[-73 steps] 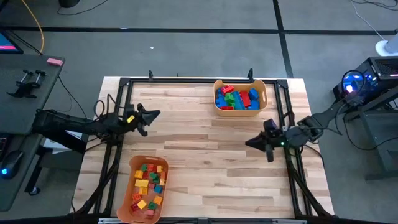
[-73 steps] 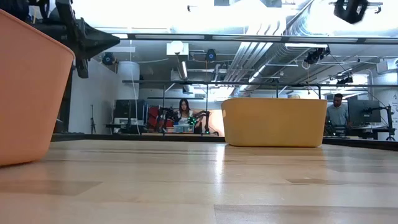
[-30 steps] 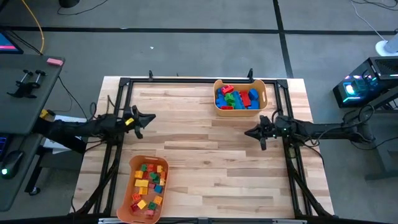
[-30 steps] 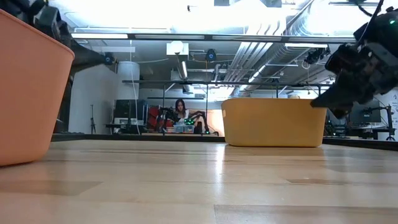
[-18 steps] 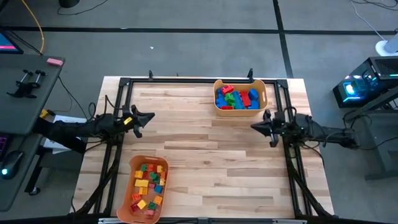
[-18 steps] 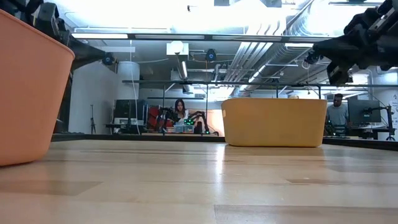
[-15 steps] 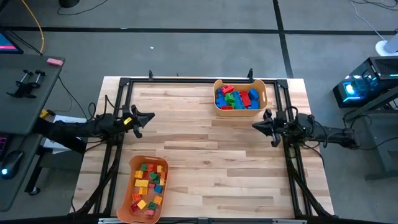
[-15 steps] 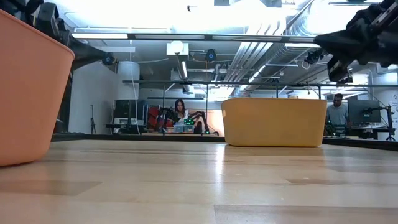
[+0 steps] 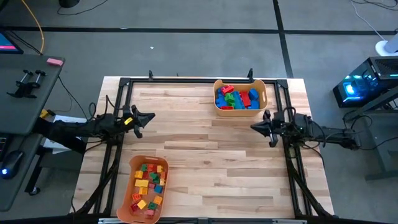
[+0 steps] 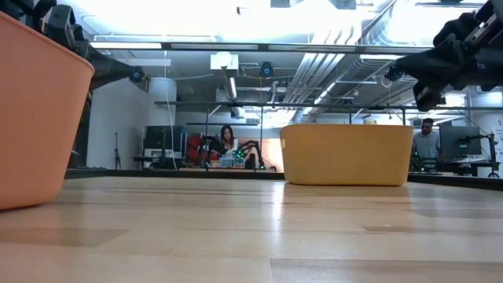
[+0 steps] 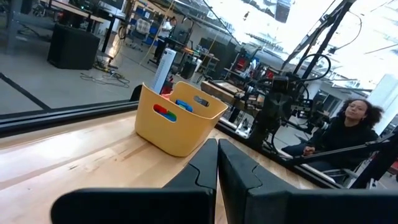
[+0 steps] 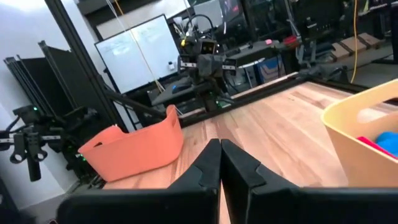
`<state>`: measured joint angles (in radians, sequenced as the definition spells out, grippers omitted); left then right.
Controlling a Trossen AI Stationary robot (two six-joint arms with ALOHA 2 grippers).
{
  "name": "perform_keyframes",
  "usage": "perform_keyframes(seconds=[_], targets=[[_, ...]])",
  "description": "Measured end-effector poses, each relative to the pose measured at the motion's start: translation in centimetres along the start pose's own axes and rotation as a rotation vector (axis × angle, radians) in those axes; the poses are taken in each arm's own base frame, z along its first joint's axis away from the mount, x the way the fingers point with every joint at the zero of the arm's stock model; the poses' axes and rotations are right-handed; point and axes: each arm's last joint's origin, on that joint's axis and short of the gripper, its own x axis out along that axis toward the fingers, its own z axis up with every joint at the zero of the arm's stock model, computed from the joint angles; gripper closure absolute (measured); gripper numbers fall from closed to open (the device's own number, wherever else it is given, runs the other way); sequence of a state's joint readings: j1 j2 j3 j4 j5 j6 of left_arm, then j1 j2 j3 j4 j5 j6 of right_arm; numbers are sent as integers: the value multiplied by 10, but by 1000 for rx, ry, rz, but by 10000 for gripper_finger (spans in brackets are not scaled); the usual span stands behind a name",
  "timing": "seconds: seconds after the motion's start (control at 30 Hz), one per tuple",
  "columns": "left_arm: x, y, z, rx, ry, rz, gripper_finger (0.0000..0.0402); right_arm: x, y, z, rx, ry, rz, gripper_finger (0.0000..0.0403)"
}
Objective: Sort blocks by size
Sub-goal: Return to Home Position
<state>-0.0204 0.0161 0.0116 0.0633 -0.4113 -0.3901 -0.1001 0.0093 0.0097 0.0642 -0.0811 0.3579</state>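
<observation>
Larger red, blue and green blocks [image 9: 237, 98] lie in a yellow bin [image 9: 263, 99] at the table's far right. Small red, yellow, orange and green blocks [image 9: 148, 183] lie in an orange bin [image 9: 132, 167] at the near left. My left gripper [image 9: 151, 116] is shut and empty above the table's left side. My right gripper [image 9: 254, 126] is shut and empty above the table's right side, just near of the yellow bin. Both sets of fingertips are closed in the wrist views: the left gripper [image 11: 217, 163] and the right gripper [image 12: 220, 162].
A black metal frame [image 9: 186, 79] runs around the table's edges. The wooden tabletop [image 9: 205, 162] between the two bins is bare. A person sits beyond the table in the left wrist view [image 11: 348, 130]; other people show far off in the low view [image 10: 233, 137].
My right arm has swung from the table's right side toward the far edge and drawn back toward the right edge, ending lower, just near of the yellow bin. My left arm has pulled back a little toward the left edge early on, then kept still. The blocks stay in their bins.
</observation>
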Motion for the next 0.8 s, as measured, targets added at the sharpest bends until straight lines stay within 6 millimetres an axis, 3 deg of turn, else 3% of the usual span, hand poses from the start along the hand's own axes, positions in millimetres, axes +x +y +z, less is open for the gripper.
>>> perform_keyframes(seconds=[0.8], targets=[[0, 0, 0, 0, 0, 0, 401, 0, -1, -4, 3, 37, -14, 402]])
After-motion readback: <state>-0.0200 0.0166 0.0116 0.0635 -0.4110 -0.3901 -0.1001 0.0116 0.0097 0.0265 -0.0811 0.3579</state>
